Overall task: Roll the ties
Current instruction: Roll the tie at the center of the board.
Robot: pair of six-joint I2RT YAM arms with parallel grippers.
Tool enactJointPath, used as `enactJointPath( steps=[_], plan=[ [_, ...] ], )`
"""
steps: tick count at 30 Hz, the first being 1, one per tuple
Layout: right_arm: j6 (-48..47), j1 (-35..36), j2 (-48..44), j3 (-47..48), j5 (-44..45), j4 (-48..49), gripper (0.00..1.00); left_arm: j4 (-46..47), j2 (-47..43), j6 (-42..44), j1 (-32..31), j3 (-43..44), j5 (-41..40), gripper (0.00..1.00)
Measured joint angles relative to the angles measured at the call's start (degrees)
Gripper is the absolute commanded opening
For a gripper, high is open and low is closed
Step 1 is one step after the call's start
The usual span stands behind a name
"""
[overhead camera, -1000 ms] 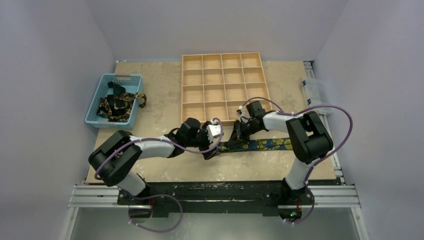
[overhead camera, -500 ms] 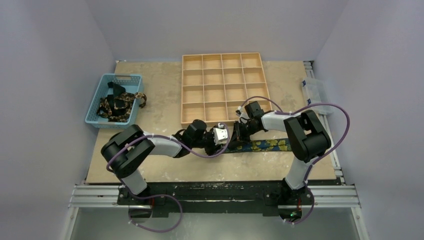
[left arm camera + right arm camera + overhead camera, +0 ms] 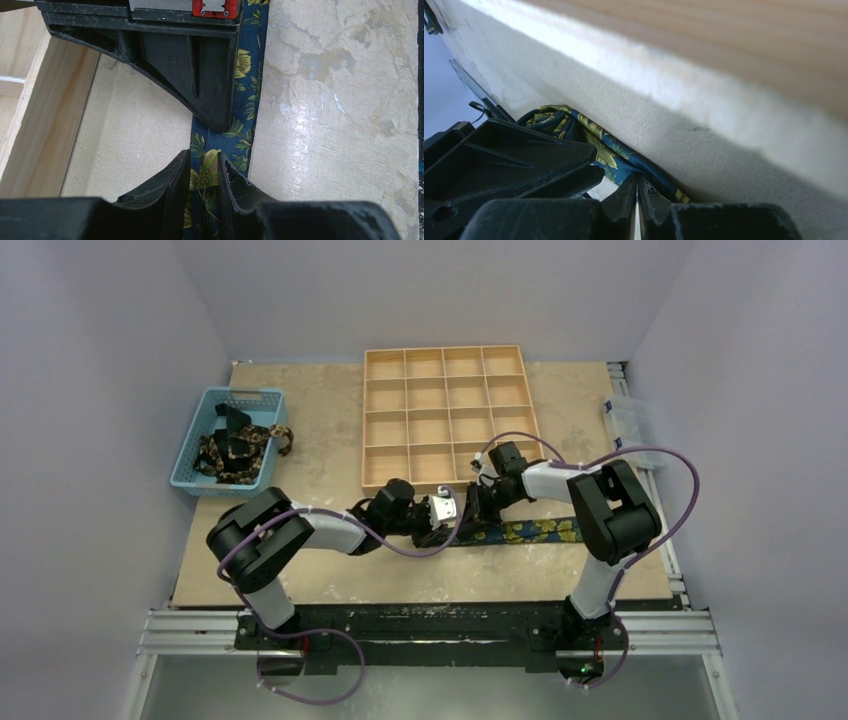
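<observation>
Left wrist view: left tool [image 3: 203, 159] pinches the tie [image 3: 248, 90]; right tool [image 3: 637, 182] grips it too. Roll slowly, keeping it tight.

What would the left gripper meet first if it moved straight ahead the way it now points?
Most likely the right gripper: in the left wrist view it sits directly ahead of the left gripper, down on the tie. Depth is hard to judge.
</observation>
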Motion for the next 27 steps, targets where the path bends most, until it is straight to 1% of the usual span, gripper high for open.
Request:
enactJointPath(
  steps=[2, 4, 5, 6, 7, 9, 12, 16, 18, 21, 23, 25, 27],
  plan=[
    [0.0, 0.1, -0.6, 0.1, 0.5, -1.0, 0.14, 0.3, 0.0, 0.0, 0.0, -0.2, 0.5, 0.22],
    [-0.1, 0.3, -0.9, 1.0, 1.5, -3.0, 0.22, 0.7, 0.0, 0.0, -0.1, -0.4, 1.0, 0.23],
    [-0.2, 0.3, -0.9, 1.7, 1.7, -4.0, 0.29, 1.0, -0.2, 0.0, -0.2, -0.8, 1.2, 0.24],
    [-0.4, 0.3, -1.0, 2.2, 1.7, -4.7, 0.33, 1.1, -0.5, 0.0, -0.2, -1.2, 1.3, 0.24],
    [-0.6, 0.3, -1.2, 2.7, 1.9, -5.3, 0.35, 1.3, -0.8, 0.0, -0.1, -1.6, 1.4, 0.25],
    [-1.0, 0.3, -2.2, 3.1, 2.2, -6.3, 0.37, 1.6, -1.3, 0.0, -0.1, -2.4, 1.5, 0.29],
    [-1.1, 0.3, -4.0, 3.3, 1.7, -7.2, 0.38, 2.0, -1.5, -0.2, -0.1, -3.0, 1.6, 0.33],
    [0.0, 0.6, -4.5, 3.1, -0.4, -6.2, 0.40, 2.4, -1.5, -0.2, -0.1, -3.3, 1.7, 0.34],
    [1.4, 1.3, -4.5, 2.5, -1.5, -4.5, 0.46, 2.4, -1.5, -0.2, -0.1, -3.4, 1.7, 0.34],
    [3.9, 3.0, -4.5, 1.0, -3.0, -1.3, 0.52, 2.4, -1.5, -0.2, -0.1, -3.4, 1.7, 0.34],
    [5.5, 4.0, -4.5, 0.4, -3.8, 0.5, 0.60, 2.4, -1.5, -0.2, -0.1, -3.5, 1.7, 0.34],
    [6.9, 5.0, -4.5, 0.2, -4.7, 2.2, 0.64, 2.4, -1.5, -0.2, -0.1, -3.5, 1.7, 0.34],
    [7.6, 5.8, -4.5, 0.2, -5.1, 3.5, 0.65, 2.4, -1.5, -0.2, -0.1, -3.5, 1.6, 0.34]
  ],
)
